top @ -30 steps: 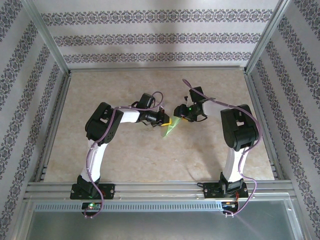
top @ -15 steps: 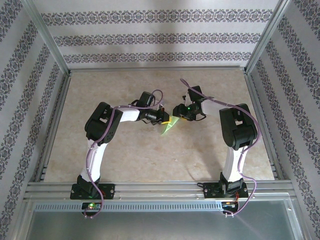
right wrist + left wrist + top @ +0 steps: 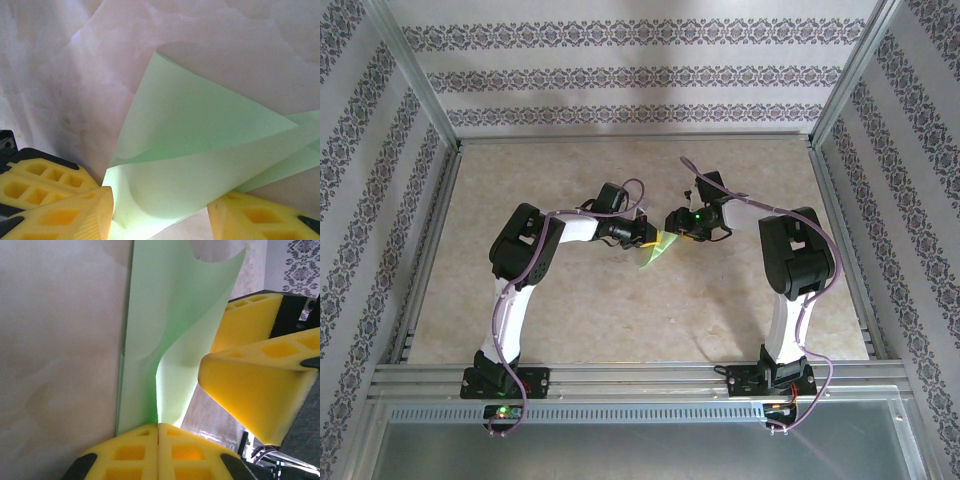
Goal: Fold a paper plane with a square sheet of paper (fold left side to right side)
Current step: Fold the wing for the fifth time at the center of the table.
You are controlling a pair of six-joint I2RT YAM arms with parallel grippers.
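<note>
Top external: folded green paper (image 3: 657, 253) pinched in left gripper (image 3: 646, 238), pointed tip hanging out to the near side of that gripper.

Left wrist view: left gripper's yellow pads (image 3: 130, 455) pressed together, with the paper's edge caught in the seam between them. The paper rises from that gripper in two layers, bowed apart rather than creased flat. Right gripper (image 3: 674, 222) just right of left gripper and slightly beyond it, nearly tip to tip. Right wrist view: its pads (image 3: 65, 215) set apart, with a curled flap of paper lying loose in the gap and not squeezed. Cannot tell whether the paper's tip touches the surface below left gripper.
</note>
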